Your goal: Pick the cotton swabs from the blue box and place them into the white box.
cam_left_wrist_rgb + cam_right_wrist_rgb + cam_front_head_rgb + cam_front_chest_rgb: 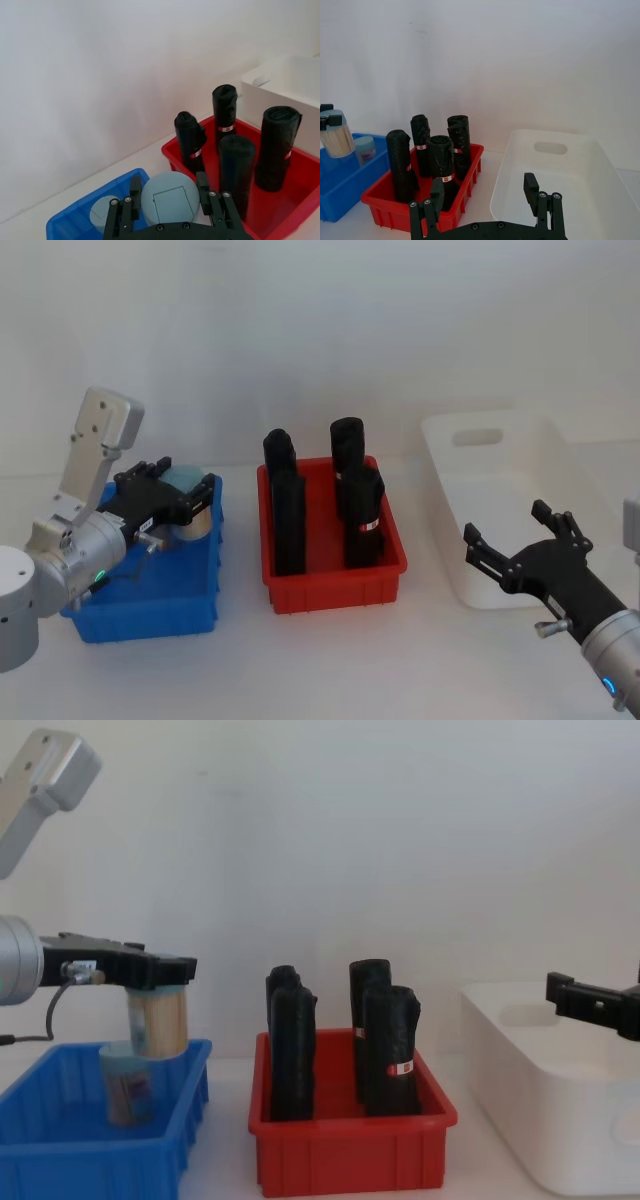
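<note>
Left gripper (157,974) clamped on one swab tub (158,1022), held over blue box (150,618) where second tub (128,1095) sits; white box (522,425) holds none yet; right gripper (507,525) spread open near it.

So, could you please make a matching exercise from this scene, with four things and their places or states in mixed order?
1. upper swab tub
2. lower swab tub
3. black rolls
4. right gripper

A. standing in the red bin
B. open, near the white box
C. held in the left gripper
D. resting in the blue box

Pairs: 1-C, 2-D, 3-A, 4-B.
</note>
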Available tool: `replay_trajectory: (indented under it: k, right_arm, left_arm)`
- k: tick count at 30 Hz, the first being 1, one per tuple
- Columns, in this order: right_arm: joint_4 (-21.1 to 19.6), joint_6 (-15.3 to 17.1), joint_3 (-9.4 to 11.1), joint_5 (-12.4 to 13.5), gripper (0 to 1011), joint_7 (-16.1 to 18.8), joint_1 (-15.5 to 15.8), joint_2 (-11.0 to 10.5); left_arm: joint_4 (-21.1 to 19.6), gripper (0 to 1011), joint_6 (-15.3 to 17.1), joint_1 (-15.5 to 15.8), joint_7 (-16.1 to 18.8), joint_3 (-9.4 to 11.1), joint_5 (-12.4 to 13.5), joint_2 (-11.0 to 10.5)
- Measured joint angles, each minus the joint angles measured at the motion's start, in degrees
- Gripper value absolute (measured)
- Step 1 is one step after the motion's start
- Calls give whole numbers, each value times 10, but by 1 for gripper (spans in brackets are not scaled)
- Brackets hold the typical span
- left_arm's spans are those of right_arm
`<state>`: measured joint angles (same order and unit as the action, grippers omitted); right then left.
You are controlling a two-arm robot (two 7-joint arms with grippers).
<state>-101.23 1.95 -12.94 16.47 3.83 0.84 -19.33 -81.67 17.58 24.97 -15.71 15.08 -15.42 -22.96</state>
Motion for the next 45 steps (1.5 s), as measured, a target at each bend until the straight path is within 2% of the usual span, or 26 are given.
replay_trajectory:
  k: [9,12,25,31,38,45]
  right_arm:
    - [0,0,0,0,1002,0,0,0]
    - [0,0,0,0,1001,0,0,0]
    - [0,0,0,0,1001,0,0,0]
    - [0,0,0,0,1002,0,0,0]
    - [0,0,0,-1,1001,3,0,0]
    - [0,2,-1,-8,1001,32,-5,-2]
  left_arm:
    - [-37,669,23,7,-59,2,2,-4]
    - [-48,669,31,12,-89,4,2,-5]
    - [-54,669,57,45,-193,14,0,4]
    - [-51,669,66,57,-222,19,0,9]
    - [-48,669,71,65,-241,21,0,12]
    - [-47,669,75,71,-254,23,0,14]
